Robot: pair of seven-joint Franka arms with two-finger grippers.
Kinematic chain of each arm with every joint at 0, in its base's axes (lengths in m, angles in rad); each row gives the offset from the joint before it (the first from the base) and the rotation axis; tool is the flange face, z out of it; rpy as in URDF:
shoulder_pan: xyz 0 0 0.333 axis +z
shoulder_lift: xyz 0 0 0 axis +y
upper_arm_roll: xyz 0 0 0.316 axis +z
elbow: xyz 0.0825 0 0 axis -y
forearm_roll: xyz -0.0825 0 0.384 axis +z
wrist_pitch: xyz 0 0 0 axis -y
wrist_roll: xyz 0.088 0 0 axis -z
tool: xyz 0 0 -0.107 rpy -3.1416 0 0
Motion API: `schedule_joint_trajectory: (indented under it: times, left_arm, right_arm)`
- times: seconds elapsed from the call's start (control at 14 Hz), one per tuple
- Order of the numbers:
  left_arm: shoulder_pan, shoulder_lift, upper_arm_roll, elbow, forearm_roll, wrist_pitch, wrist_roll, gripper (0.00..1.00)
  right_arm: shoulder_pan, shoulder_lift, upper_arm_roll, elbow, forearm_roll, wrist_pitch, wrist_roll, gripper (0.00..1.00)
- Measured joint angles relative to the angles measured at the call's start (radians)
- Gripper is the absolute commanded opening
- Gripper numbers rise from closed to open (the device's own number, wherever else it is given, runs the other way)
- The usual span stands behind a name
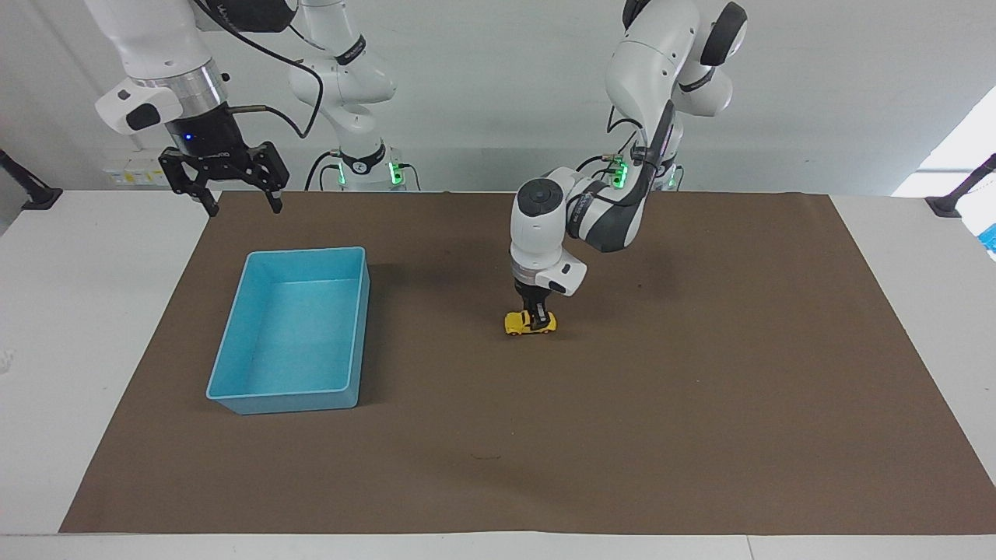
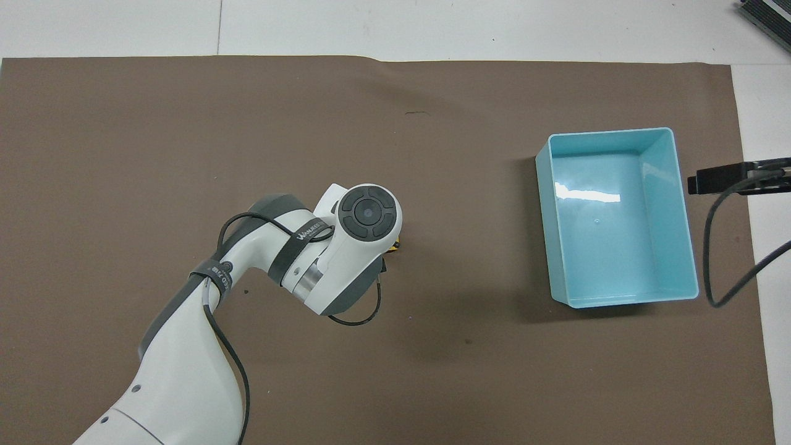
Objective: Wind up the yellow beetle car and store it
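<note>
The yellow beetle car (image 1: 523, 325) stands with its wheels on the brown mat (image 1: 700, 389) near the middle of the table. My left gripper (image 1: 538, 318) points straight down and is shut on the car's body. In the overhead view the left wrist hides the car except for a yellow sliver (image 2: 398, 245). The blue bin (image 1: 284, 401) sits on the mat toward the right arm's end and has nothing in it; it also shows in the overhead view (image 2: 624, 301). My right gripper (image 1: 231, 201) waits open, raised over the mat's edge beside the bin.
The mat covers most of the white table (image 1: 70, 311). A black cable (image 2: 720, 259) of the right arm hangs beside the bin in the overhead view.
</note>
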Motion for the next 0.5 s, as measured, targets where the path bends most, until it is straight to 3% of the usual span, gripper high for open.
schedule_joint_trajectory:
  times: [0.5]
  left_arm:
    - [0.067, -0.049, -0.001, -0.071, -0.001, -0.006, 0.08, 0.28]
  right_arm:
    - [0.0, 0.0, 0.0, 0.0, 0.0, 0.0, 0.0, 1.0]
